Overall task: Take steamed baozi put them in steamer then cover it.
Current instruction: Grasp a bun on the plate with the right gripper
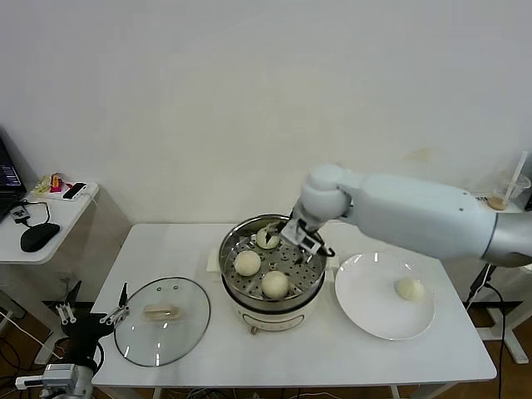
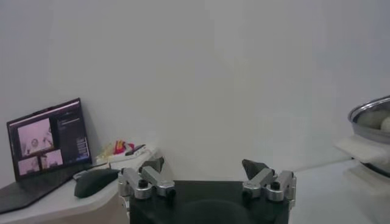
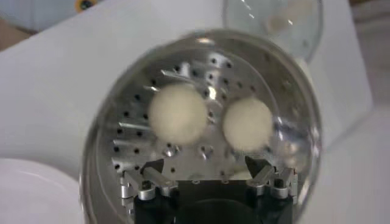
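three smooth cream-white baozi (image 1: 248,263) sit in the shiny steamer (image 1: 235,285).

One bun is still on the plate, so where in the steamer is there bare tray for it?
Three buns fill the steamer's left and front. The right tool hangs open over the bare right rear patch, beside the rear bun. The last bun waits on the plate.
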Robot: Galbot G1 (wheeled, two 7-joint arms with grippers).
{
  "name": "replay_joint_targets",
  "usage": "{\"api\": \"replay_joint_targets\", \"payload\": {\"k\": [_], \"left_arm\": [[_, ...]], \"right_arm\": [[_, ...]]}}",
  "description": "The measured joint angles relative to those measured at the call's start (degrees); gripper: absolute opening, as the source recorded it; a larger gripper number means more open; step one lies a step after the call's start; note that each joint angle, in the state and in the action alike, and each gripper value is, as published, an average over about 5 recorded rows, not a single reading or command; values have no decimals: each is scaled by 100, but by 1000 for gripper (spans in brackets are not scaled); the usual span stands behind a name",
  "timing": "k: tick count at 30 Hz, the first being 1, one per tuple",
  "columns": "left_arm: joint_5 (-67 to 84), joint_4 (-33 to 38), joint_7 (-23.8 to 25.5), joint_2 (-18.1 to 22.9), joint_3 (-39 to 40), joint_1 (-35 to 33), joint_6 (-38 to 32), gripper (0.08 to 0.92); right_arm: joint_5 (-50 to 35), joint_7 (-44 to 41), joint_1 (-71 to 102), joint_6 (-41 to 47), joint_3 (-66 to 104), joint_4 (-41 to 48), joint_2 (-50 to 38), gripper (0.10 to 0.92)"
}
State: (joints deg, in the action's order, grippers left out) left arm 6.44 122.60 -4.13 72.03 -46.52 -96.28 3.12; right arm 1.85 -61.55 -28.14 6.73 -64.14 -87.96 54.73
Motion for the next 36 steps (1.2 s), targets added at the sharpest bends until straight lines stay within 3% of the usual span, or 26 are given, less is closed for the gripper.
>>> {"api": "replay_joint_targets", "payload": {"k": [10,22,36], "left_arm": [[0,-1,7,-122,163,91,23,823],[-57,-112,18,-245,367,182,41,823],[-81,-208,17,-306,343,116,28,823]], "right_arm": [[-236,-109,140,884,516,-68,-1134,823],[267,-218,1697,902,1822,34,-2617,823],[1129,-202,4096,588,3862,726,-2872,823]]}}
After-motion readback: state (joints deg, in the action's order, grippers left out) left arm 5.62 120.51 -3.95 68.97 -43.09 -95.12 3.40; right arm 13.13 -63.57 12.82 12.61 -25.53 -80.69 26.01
